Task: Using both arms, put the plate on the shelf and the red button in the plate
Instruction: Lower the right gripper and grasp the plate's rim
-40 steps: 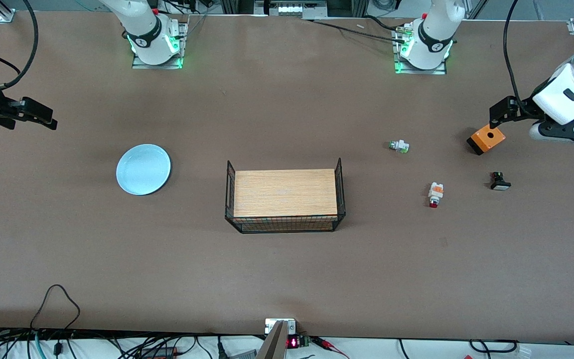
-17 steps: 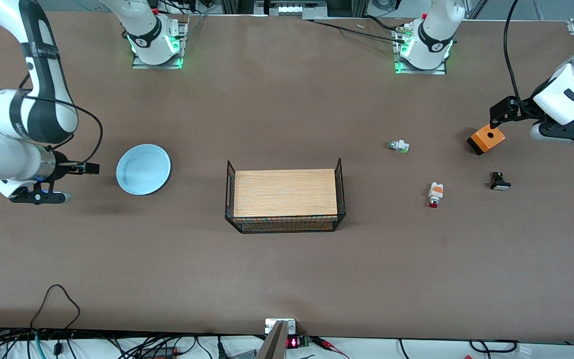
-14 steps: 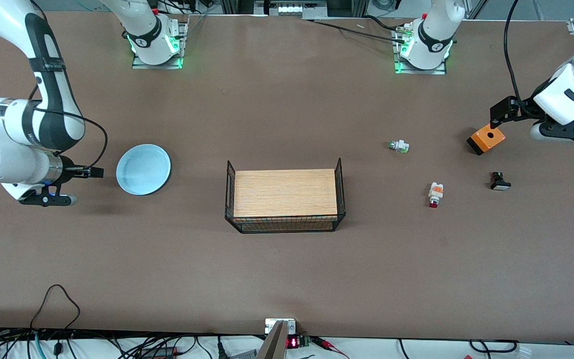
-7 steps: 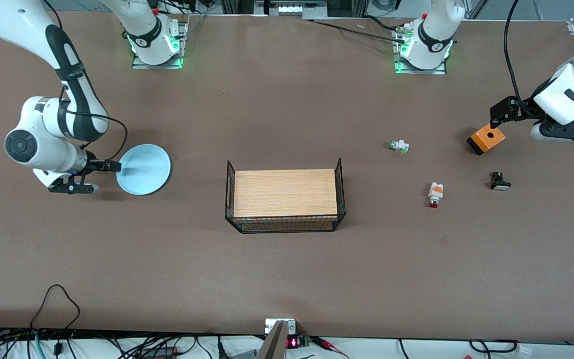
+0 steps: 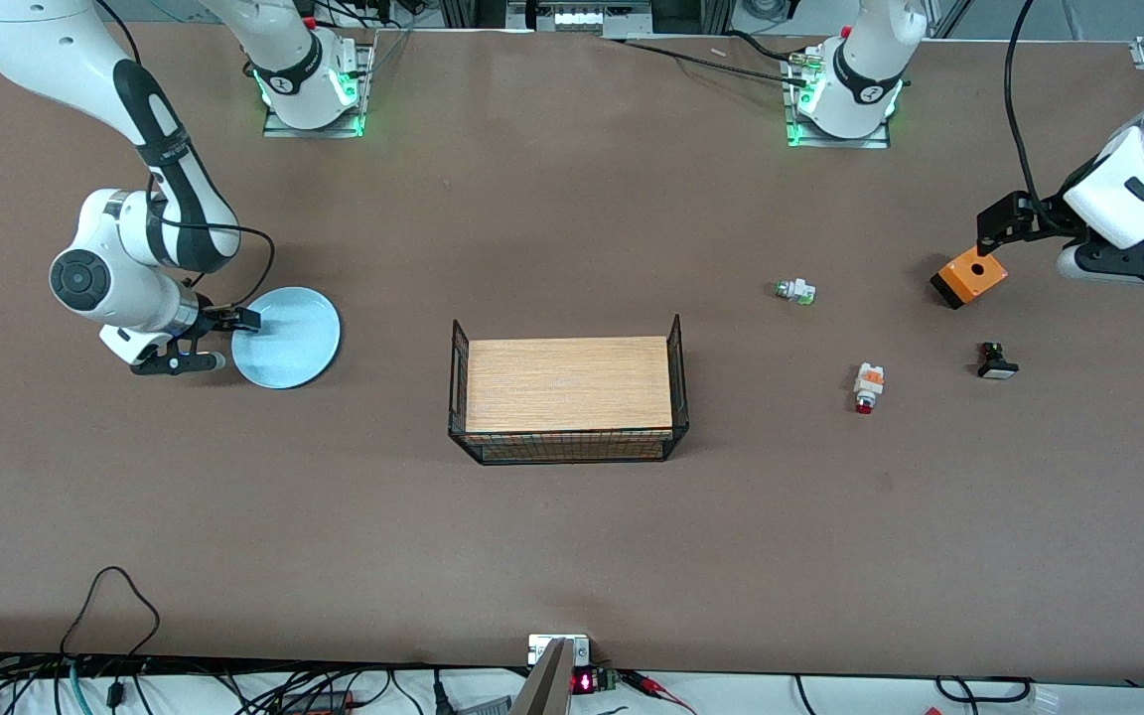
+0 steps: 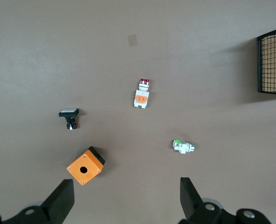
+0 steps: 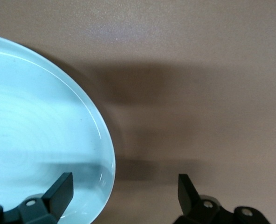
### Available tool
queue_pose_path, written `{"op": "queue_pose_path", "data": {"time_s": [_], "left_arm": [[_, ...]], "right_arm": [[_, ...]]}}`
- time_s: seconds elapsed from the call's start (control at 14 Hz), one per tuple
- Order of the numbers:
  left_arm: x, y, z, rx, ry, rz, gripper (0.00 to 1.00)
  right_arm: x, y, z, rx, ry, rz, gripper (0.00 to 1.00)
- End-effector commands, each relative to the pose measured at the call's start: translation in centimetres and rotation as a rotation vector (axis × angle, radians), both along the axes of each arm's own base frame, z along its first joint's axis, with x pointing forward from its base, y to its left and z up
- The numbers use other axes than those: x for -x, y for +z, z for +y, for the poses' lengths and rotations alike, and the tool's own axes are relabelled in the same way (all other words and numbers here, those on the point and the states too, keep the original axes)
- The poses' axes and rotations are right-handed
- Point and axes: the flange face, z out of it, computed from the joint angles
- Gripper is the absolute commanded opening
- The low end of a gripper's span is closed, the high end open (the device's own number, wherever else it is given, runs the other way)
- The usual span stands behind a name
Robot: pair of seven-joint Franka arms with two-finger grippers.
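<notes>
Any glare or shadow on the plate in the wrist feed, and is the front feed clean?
Right wrist view: the plate shows soft sheen, a dark pincer-finger shadow crossing its rim, and a broad shadow on the table. Front view: evenly lit, sharp; green glow at both arm bases.

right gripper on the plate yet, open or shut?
Open. The right gripper straddles the plate rim at the edge toward the right arm's end, one finger over the plate, the other over the table, a wide gap between.
</notes>
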Motion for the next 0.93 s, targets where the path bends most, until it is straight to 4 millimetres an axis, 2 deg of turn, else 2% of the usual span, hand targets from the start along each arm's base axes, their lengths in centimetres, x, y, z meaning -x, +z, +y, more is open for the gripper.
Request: {"op": "queue_pose_path", "data": {"time_s": [0.0,0.07,0.29,0.5,0.64,0.86], "left_arm": [[-0.3,0.4,0.1,-0.022,0.008,0.006,1.00],[-0.3,0.4,0.1,-0.022,0.008,0.006,1.00],[-0.3,0.4,0.1,-0.022,0.008,0.006,1.00],[-0.3,0.4,0.1,-0.022,0.008,0.006,1.00],[-0.3,0.4,0.1,-0.022,0.008,0.006,1.00],[-0.3,0.4,0.1,-0.022,0.008,0.006,1.00]], "right_arm": [[0.3,-0.2,0.0,-0.002,0.026,0.004,0.26],[0.3,-0.3,0.1,-0.002,0.027,0.007,0.13],[0.7,-1.3,0.3,-0.002,0.028,0.031,0.00],[0.4,-0.2,0.9,-0.007,0.032,0.041,0.00],[-0.5,2.6,1.6,-0.017,0.030,0.063,0.00],[-2.0,7.9,2.4,-0.031,0.024,0.036,0.00]]}}
